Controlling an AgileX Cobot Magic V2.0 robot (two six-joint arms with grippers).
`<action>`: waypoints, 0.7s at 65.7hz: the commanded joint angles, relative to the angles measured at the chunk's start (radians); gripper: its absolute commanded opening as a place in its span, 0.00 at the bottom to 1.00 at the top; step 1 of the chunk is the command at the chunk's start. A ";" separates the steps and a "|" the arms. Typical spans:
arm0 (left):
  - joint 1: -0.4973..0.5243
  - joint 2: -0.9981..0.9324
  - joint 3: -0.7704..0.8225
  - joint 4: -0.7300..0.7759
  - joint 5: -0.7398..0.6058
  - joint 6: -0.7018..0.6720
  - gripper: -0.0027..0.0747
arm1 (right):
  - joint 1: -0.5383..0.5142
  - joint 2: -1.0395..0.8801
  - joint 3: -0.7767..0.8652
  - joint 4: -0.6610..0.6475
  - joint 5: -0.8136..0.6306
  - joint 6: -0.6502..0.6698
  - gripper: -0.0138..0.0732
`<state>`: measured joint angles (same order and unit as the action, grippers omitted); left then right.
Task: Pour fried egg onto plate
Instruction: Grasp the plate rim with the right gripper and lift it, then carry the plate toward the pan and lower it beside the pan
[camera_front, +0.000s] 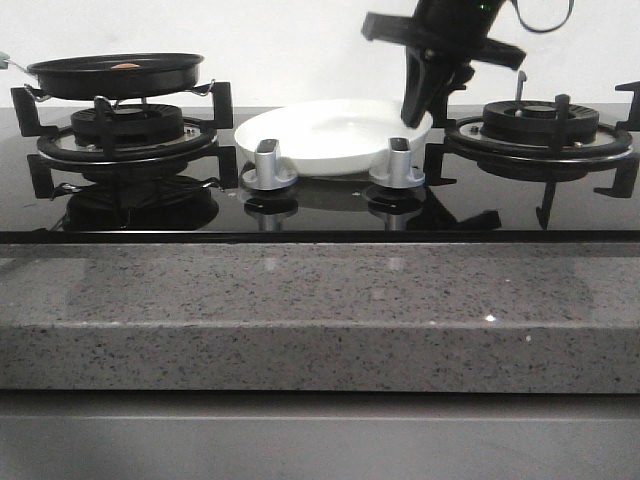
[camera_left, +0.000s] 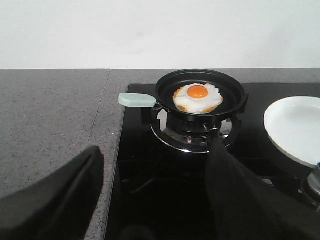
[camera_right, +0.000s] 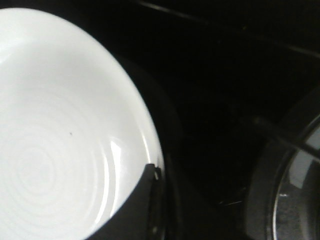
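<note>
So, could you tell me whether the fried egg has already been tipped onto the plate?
No, the fried egg lies in the black pan on the burner, and the plate beside it is bare.

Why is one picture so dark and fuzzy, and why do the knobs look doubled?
Right wrist view: the camera sits very close, so the plate glows bright white, everything beside it sinks into blur and darkness. Front view: the glossy black stovetop acts like a mirror, reflecting the knobs and burner grates beneath themselves. Left wrist view: evenly lit, the fried egg sharp, the near jaws blurry.
</note>
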<state>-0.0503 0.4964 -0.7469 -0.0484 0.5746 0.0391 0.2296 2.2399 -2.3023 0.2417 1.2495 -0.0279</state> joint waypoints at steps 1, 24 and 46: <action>0.004 0.012 -0.027 -0.007 -0.082 -0.003 0.60 | -0.006 -0.066 -0.088 0.004 0.092 0.014 0.08; 0.004 0.012 -0.027 -0.007 -0.082 -0.003 0.60 | -0.004 -0.153 -0.167 0.135 0.094 0.023 0.08; 0.004 0.012 -0.027 -0.007 -0.082 -0.003 0.60 | 0.074 -0.343 0.042 0.073 0.093 0.023 0.08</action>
<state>-0.0503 0.4964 -0.7469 -0.0484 0.5746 0.0391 0.2844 2.0067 -2.3067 0.3350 1.2627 0.0000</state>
